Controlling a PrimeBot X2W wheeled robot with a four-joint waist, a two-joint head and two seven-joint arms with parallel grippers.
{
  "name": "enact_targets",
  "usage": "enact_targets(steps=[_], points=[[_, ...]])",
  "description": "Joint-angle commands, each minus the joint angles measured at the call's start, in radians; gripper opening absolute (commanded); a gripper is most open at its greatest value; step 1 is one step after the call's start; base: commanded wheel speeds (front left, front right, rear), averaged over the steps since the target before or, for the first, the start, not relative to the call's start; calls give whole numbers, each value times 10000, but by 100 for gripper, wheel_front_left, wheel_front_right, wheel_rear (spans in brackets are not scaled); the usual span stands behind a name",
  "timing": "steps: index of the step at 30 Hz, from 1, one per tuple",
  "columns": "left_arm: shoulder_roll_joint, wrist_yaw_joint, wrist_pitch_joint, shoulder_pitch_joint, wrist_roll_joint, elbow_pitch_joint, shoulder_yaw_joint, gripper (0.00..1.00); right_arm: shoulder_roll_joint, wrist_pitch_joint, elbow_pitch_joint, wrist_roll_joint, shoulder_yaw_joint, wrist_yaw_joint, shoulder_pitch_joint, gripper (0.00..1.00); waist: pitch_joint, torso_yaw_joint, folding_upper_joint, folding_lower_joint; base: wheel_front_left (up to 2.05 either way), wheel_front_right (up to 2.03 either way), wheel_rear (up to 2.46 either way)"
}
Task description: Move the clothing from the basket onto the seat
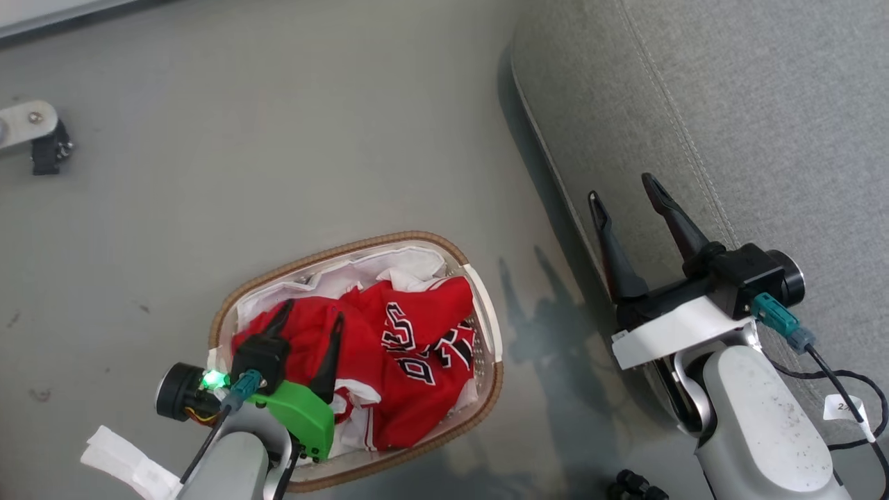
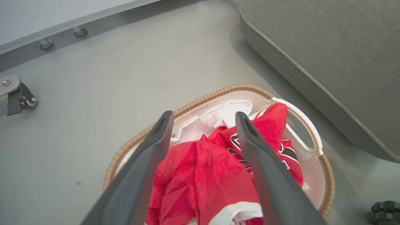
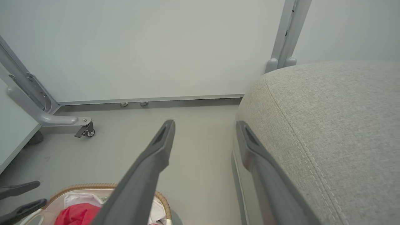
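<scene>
I see clothing [image 1: 410, 340] all inside basket [image 1: 361, 243], none on seat [image 1: 764, 104] right of basket. Left gripper [image 1: 314, 310] apart over basket, empty; right gripper [image 1: 621, 189] apart, right of basket. Whole transfer left.

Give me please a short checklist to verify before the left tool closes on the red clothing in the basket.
1. The left tool is open: ok.
2. It hangs over the clothing: ok.
3. The clothing lies in the basket: ok.
4. The left tool touches fabric: cannot tell.
5. The right tool is open, holding nothing: ok.
6. The seat stands beside the basket: ok.
</scene>
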Motion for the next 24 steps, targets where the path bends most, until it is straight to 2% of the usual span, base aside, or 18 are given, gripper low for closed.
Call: enact_targets(steps=[1, 10, 24], points=[[147, -27, 4, -239, -47, 159, -148, 100, -24, -20, -47, 61, -7, -6, -147, 100, 687, -591, 0, -1, 0, 0, 0], [605, -26, 4, -693, -543, 1616, -1199, 100, -29, -20, -142, 158, 373, -6, -328, 100, 1408, -934, 0, -1, 0, 0, 0], [833, -27, 4, -1509, -1214, 3603, -2416, 100, -24, -20, -224, 74, 366, -6, -410, 100, 2073, -905, 0, -1, 0, 0, 0]])
